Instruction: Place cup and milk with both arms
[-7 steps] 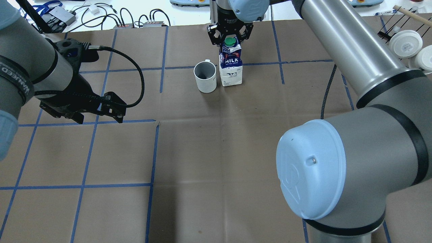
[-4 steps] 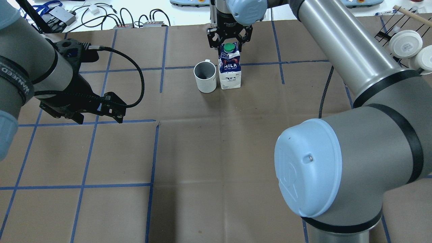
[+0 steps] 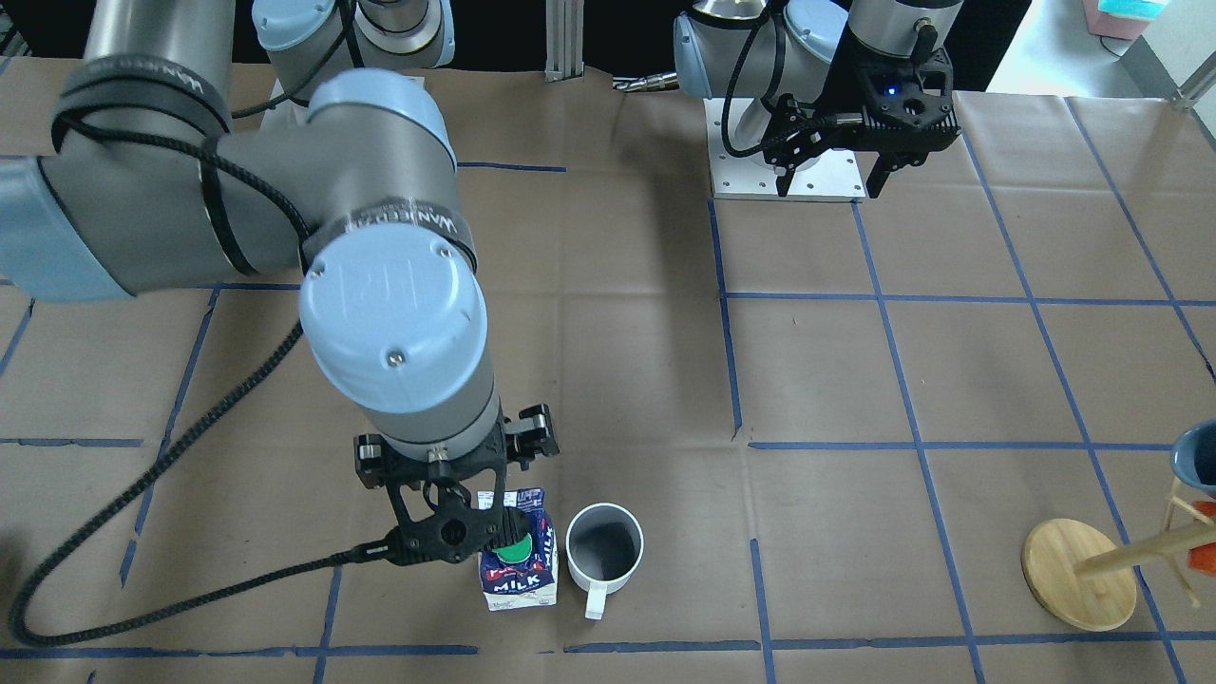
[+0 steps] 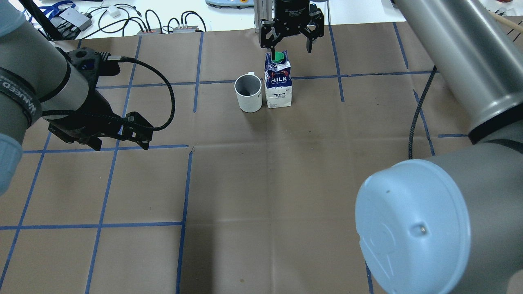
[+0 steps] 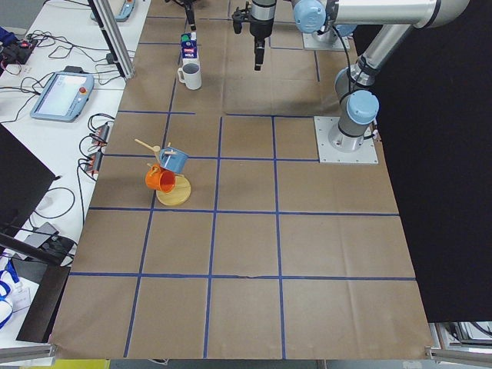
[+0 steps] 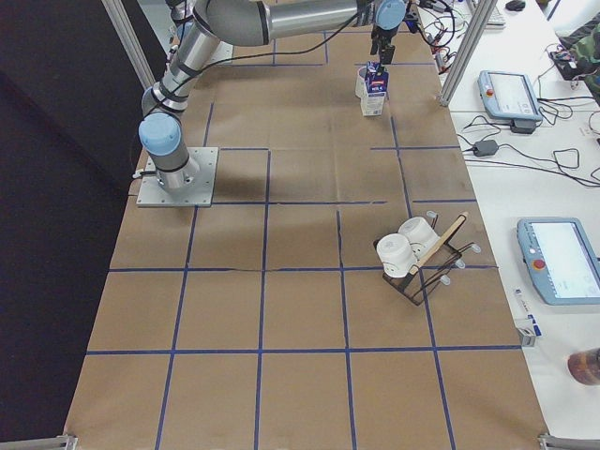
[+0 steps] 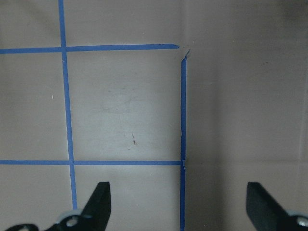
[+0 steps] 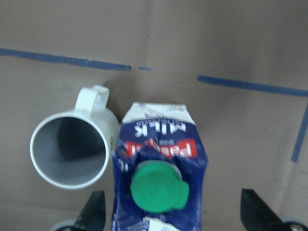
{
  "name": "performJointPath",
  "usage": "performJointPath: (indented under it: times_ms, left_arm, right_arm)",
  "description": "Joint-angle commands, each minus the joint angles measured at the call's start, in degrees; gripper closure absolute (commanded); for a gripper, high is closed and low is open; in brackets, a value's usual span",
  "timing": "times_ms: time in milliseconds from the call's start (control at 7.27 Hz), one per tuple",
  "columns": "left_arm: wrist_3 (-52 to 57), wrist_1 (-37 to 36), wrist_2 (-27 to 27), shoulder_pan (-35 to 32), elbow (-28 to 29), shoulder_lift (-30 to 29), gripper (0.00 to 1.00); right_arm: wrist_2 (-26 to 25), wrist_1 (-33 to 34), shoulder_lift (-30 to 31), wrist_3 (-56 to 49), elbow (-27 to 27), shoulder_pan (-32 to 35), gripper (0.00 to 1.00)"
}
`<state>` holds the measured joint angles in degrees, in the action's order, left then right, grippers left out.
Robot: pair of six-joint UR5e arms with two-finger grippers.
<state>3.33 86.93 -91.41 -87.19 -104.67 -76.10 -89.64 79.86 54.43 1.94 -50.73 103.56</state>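
The milk (image 4: 278, 81) stands upright on the brown paper, its green cap (image 8: 158, 187) facing up. The white cup (image 4: 248, 93) stands upright right beside it, handle pointing away from the robot; whether they touch I cannot tell. My right gripper (image 4: 291, 41) hangs open above the milk's top and holds nothing. In the right wrist view its fingertips (image 8: 94, 211) straddle the milk (image 8: 161, 144) with a narrow gap on the left and a wider one on the right, and the cup (image 8: 70, 156) is to the left. My left gripper (image 4: 120, 143) is open and empty, far to the left over bare paper (image 7: 179, 202).
A wooden mug tree (image 3: 1078, 575) with a blue and an orange cup (image 5: 160, 178) stands toward the table's left end. A wire rack with white cups (image 6: 408, 253) stands toward the right end. Cables and boxes (image 4: 122, 20) lie beyond the far edge.
The milk came down onto the table beside the cup. The right gripper then rose off its top and shifted a little to the right. The left arm has not moved.
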Motion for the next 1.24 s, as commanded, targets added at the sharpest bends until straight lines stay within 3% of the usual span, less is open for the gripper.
performJointPath:
  times_ms: [0, 138, 275, 413, 688, 826, 1101]
  left_arm:
    - [0.01, 0.17, 0.0, 0.0, -0.01, 0.08, 0.0]
    - [0.01, 0.17, 0.0, 0.0, -0.01, 0.08, 0.0]
    - [0.01, 0.25, -0.09, 0.0, -0.01, 0.08, 0.0]
    - [0.01, 0.34, -0.09, 0.0, -0.01, 0.08, 0.0]
    - [-0.07, 0.43, -0.09, 0.0, -0.09, 0.08, 0.0]
    - [-0.08, 0.52, -0.09, 0.0, -0.1, 0.08, 0.0]
    - [-0.16, 0.61, -0.09, 0.0, -0.44, 0.43, 0.0]
  right_arm:
    - [0.08, -5.5, 7.93, -3.68, -5.4, -3.07, 0.07]
    - [0.34, -5.51, 13.02, -8.05, -11.26, -6.58, 0.13]
    - [0.43, -3.33, 19.42, -8.96, -19.85, -9.57, 0.11]
    - [0.26, 0.08, 26.44, -8.97, -27.33, -11.78, 0.01]
    - [0.17, 2.31, 38.5, -8.01, -41.05, -13.11, 0.0]
    - [0.26, 5.62, 43.52, -7.66, -45.73, -13.72, 0.0]
    - [-0.09, 9.52, 45.32, -0.65, -49.19, -14.43, 0.0]
